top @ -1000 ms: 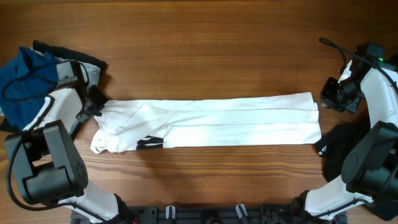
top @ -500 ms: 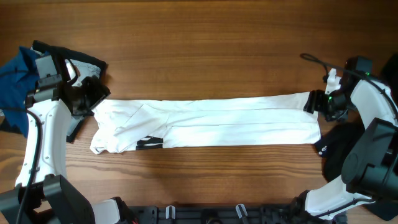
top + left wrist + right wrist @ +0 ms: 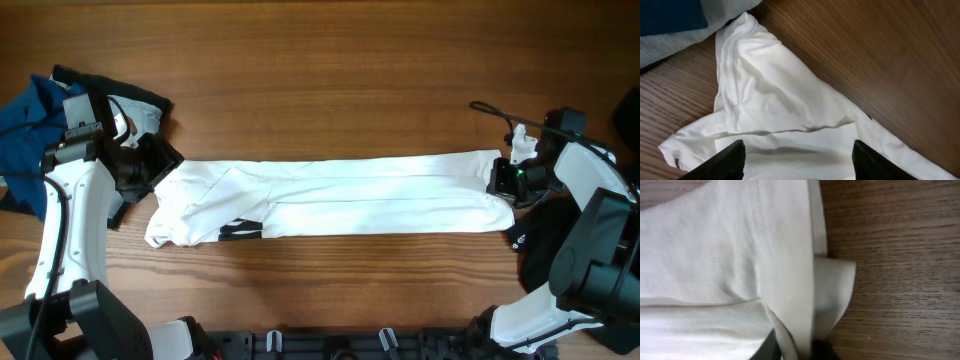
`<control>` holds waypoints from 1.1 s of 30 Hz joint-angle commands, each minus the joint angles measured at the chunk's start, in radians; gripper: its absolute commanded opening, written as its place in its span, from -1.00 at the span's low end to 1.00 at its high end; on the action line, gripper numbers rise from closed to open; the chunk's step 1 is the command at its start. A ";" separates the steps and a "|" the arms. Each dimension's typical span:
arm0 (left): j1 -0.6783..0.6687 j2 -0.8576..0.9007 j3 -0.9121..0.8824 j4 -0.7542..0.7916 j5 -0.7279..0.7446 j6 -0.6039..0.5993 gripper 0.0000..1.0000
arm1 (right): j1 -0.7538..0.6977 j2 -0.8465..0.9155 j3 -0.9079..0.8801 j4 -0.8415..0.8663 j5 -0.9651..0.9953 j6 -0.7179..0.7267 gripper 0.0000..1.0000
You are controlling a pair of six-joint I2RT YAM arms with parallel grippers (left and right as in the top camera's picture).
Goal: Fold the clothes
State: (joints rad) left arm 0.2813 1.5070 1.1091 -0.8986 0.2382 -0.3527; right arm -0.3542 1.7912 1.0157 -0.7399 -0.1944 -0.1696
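Across the tabletop [image 3: 320, 70] lay the white T-shirt [image 3: 340, 195], folded into a long strip. At its right end the right tool [image 3: 497, 178] pinched the hem. At its left end the left tool [image 3: 152, 166] hovered spread. The next move probably called for drawing the right end inward to fold the strip.

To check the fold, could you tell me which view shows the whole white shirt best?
Overhead: the white shirt lies end to end as a long strip. The left wrist view shows only one bunched end, the right wrist view only the other end's edge.
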 commanded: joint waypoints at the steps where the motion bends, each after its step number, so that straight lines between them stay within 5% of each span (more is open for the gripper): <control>1: -0.004 -0.001 0.005 -0.016 0.037 0.008 0.36 | 0.003 -0.014 -0.008 0.003 0.041 0.069 -0.91; 7: -0.004 -0.001 0.005 -0.045 0.042 0.009 0.36 | -0.005 -0.015 0.125 -0.041 0.251 0.200 -0.92; 14: -0.004 -0.001 0.005 -0.045 0.042 0.009 0.36 | 0.040 -0.017 0.348 -0.229 0.199 0.184 -0.92; 21: -0.004 -0.001 0.005 -0.065 0.042 0.009 0.37 | 0.306 -0.016 0.352 -0.330 0.185 0.325 -0.91; 33: -0.004 -0.001 0.005 -0.068 0.042 0.009 0.37 | 0.666 -0.010 0.299 -0.244 0.140 0.492 -0.91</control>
State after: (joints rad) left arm 0.2817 1.5070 1.1091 -0.9653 0.2642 -0.3527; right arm 0.2676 1.7889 1.3396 -0.9951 -0.0261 0.2783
